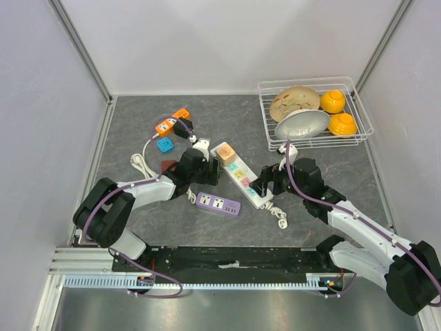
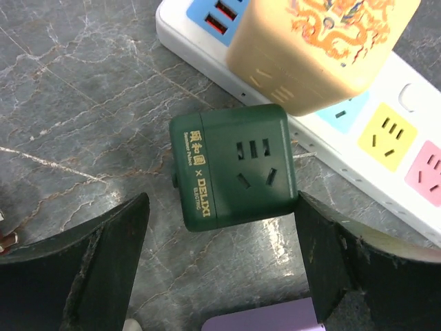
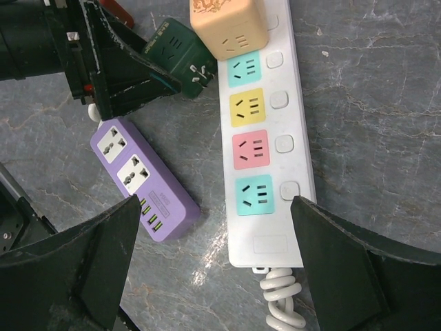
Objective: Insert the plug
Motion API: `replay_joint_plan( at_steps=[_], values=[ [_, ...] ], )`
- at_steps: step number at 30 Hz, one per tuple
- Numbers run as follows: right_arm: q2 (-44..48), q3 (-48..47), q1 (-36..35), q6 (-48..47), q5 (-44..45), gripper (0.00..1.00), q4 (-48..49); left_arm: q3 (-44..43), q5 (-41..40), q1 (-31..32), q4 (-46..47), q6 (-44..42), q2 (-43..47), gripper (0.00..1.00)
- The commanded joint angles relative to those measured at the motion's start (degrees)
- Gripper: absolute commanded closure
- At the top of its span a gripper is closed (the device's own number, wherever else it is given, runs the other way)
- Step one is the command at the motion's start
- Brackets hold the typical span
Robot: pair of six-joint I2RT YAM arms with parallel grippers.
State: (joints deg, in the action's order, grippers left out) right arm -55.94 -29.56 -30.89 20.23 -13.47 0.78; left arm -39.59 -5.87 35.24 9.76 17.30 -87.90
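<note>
Step in hand, I'd say: pick up the green cube plug [image 2: 234, 165] w/ the left arm. It lies on the desk [image 2: 83, 103] just beside the white strip [image 3: 296, 152], next to the peach cube [image 3: 224, 24] seated in the strip's end socket. Its socket face is up, pins sideways twd the strip. Left fingers [image 2: 103, 262] are wide, one each side of the cube, nothing gripped yet. One pad looks right at the cube's strip-side corner, the other apart from it. To do it well: centre first so both pads meet the flat sides together, else the cube may skid into the strip. Grip firm, lift, roll wrist till pins face down, then aim for a free socket away from the peach cube, e.g. the yellow socket [image 3: 247, 107]. Right fingers [image 3: 76, 262], also wide & empty, hang over the strip's cable end, w/ the purple strip [image 3: 141, 179] alongside. Good spot to pin the white strip down during the push.
</note>
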Motion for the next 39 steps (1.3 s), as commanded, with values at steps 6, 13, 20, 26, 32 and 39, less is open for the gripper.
replay_joint_plan(
  at_steps=[6,13,20,26,32,39],
  values=[
    [2.4,-0.5,0.0,-0.5,-0.3,0.02,0.4,-4.6,-2.1,1.3,-0.6,0.2,0.3,0.09],
    [2.2,-0.1,0.0,-0.1,-0.3,0.02,1.2,-4.7,-3.1,1.4,-1.1,3.7,0.1,0.14],
    [2.6,0.7,0.0,-0.5,-1.2,0.02,1.9,-6.8,-4.4,2.6,-3.3,3.0,-1.7,0.26],
    [2.8,2.4,0.0,-1.0,-3.5,0.02,4.8,-9.0,-7.4,4.0,-4.0,2.9,-4.0,0.26],
    [3.3,2.8,-0.1,-1.1,-4.1,0.02,5.1,-12.1,-11.1,5.9,-6.2,2.5,-6.7,0.28],
    [4.4,3.1,-0.1,-1.9,-5.0,0.02,5.2,-12.0,-11.8,6.9,-9.0,1.6,-3.5,0.61]
  ],
)
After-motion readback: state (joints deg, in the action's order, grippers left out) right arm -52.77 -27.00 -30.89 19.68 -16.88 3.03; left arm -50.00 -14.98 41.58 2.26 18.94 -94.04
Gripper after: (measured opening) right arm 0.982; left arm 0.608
